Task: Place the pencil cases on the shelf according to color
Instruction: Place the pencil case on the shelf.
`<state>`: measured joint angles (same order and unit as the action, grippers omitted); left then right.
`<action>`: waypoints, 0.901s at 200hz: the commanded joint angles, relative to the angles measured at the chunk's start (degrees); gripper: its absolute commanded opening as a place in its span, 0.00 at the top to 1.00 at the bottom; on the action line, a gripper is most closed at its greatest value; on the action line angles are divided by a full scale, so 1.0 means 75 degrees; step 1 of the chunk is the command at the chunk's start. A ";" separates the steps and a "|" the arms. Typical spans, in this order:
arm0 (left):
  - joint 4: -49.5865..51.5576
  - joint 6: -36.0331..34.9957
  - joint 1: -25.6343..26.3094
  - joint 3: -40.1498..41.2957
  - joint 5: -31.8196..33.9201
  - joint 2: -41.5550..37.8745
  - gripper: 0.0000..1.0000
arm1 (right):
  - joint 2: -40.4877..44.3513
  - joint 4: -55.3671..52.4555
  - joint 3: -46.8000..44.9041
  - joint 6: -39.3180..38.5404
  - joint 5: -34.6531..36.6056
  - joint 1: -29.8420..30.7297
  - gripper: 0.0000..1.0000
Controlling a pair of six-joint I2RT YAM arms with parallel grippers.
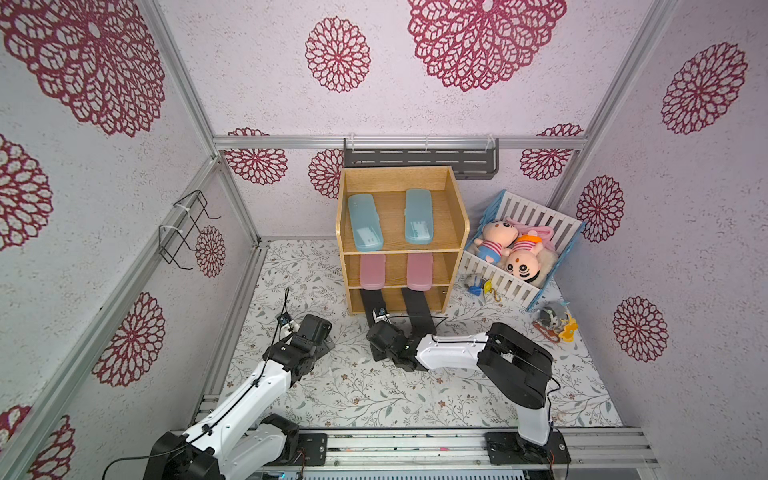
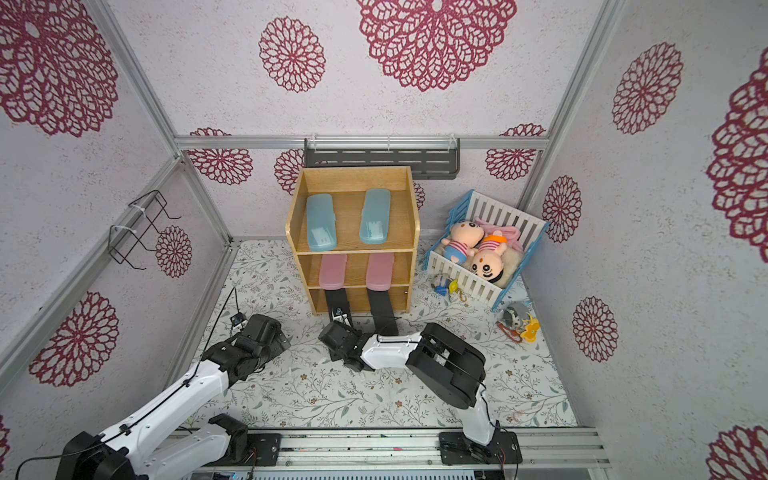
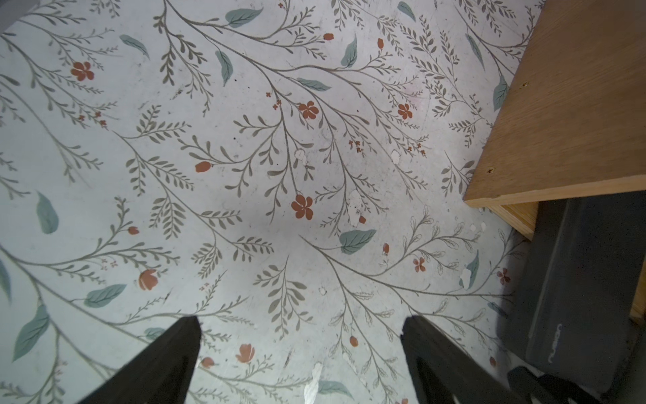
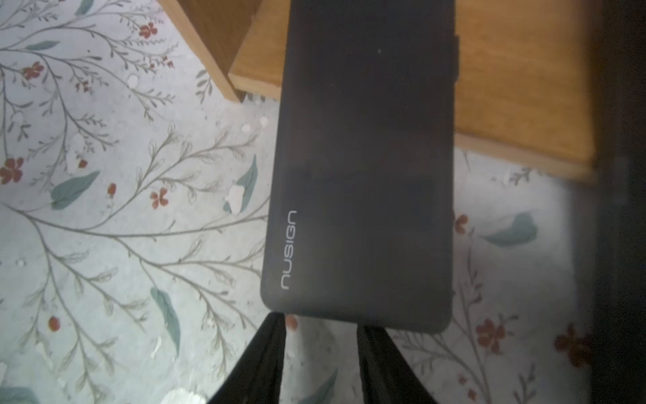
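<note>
The wooden shelf [image 1: 456,216] holds two light blue pencil cases [image 1: 365,222] [image 1: 419,216] on its top tier and two pink ones [image 1: 372,272] [image 1: 419,272] on the middle tier. Two black cases [image 1: 368,302] [image 1: 417,309] lie in the bottom tier, sticking out onto the floor. My right gripper [image 4: 321,321] is partly open with nothing in it; a gap shows between its tips, which rest against the near end of the left black case [image 4: 363,175]. My left gripper [image 3: 300,321] hangs open over bare floor, left of the shelf [image 3: 566,105].
A white slatted crate [image 1: 536,216] with dolls stands right of the shelf. Small toys [image 1: 478,286] [image 1: 557,326] lie on the floor near it. A dark metal rack [image 1: 419,158] hangs on the back wall and a wire holder [image 1: 187,224] on the left wall.
</note>
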<state>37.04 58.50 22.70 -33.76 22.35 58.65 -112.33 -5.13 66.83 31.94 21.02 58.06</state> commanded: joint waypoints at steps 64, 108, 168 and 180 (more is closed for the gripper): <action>-0.0016 -0.0066 -0.0070 -0.0022 0.0044 -0.0053 0.03 | -0.0459 0.0468 0.0933 -0.0502 0.0024 -0.0195 0.58; 0.0100 -0.0060 -0.0064 -0.0011 0.0090 -0.0130 0.03 | -0.0053 0.0718 0.0605 -0.0453 0.0009 -0.0153 0.58; 0.0142 -0.0295 -0.0067 -0.0045 0.0279 -0.0364 0.03 | 0.2433 0.0028 -0.1518 -0.0079 0.0345 0.0142 0.57; 0.0084 -0.0383 -0.0073 -0.0063 0.0317 -0.0376 0.03 | 0.3068 -0.0235 -0.2145 0.0119 0.0540 0.0127 0.57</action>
<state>37.78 57.65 22.70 -33.76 23.31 56.62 -98.94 -3.70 56.82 29.78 21.61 58.67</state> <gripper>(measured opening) 0.971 0.433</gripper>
